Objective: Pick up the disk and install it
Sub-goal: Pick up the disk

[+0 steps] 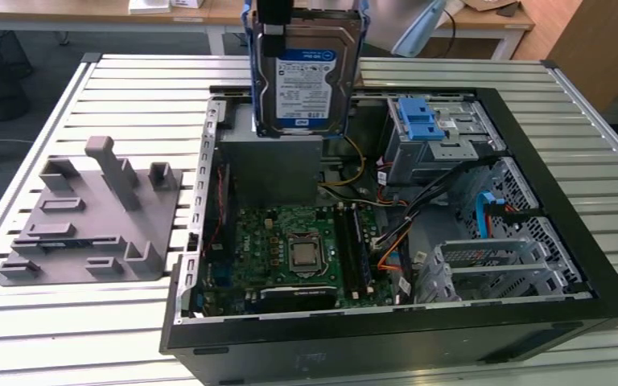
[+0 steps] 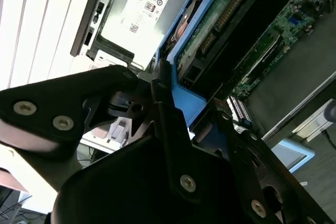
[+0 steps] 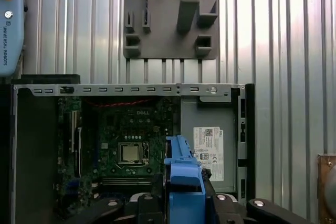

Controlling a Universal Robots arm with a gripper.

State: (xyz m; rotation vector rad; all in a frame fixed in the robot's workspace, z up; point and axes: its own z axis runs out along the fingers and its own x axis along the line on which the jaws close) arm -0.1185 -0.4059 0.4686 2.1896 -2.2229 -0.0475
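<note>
The disk (image 1: 306, 76), a silver-grey drive with a white-and-blue label in a bright blue carrier, hangs upright above the back of the open computer case (image 1: 578, 241). My gripper (image 1: 274, 20) is shut on its upper end, black fingers against the carrier. In the second wrist view the blue carrier (image 2: 184, 100) is clamped between the black fingers (image 2: 164, 114), and the drive's circuit-board side (image 2: 223, 17) faces the camera. The first wrist view shows the carrier's blue edge (image 3: 184, 182) over the case interior.
Below the disk lie the grey metal box with a white sticker (image 3: 209, 150) and the motherboard (image 1: 298, 249). A metal cage with a blue latch (image 1: 430, 125) stands toward the exterior view's right. A grey moulded fixture (image 1: 89, 217) rests on the slatted table (image 1: 105, 322).
</note>
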